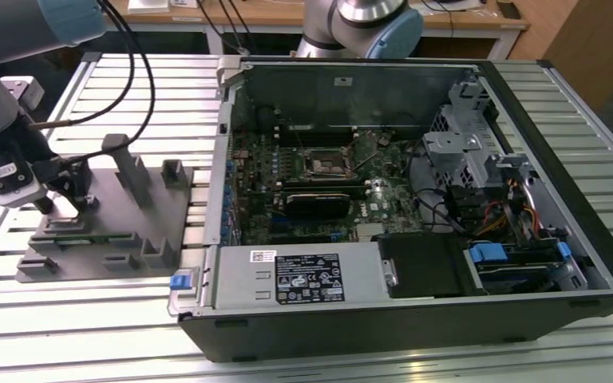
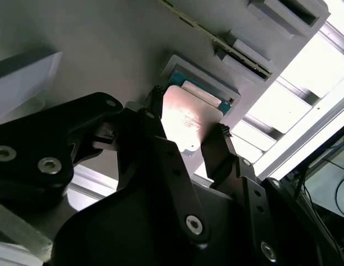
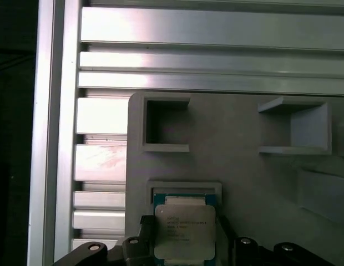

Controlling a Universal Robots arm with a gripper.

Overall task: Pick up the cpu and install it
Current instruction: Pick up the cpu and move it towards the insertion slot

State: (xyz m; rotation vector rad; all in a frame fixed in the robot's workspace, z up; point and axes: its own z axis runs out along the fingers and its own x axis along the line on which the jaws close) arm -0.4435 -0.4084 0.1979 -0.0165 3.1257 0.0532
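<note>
Two end effector fingers pinch the cpu; exterior view adds fixture block.

One grey fixture block rests on one slatted table. One cpu is at the block's shallow recess. One gripper hangs just above the block. One computer case (its side open) stands beside the block, toward the exterior view's right.
</note>
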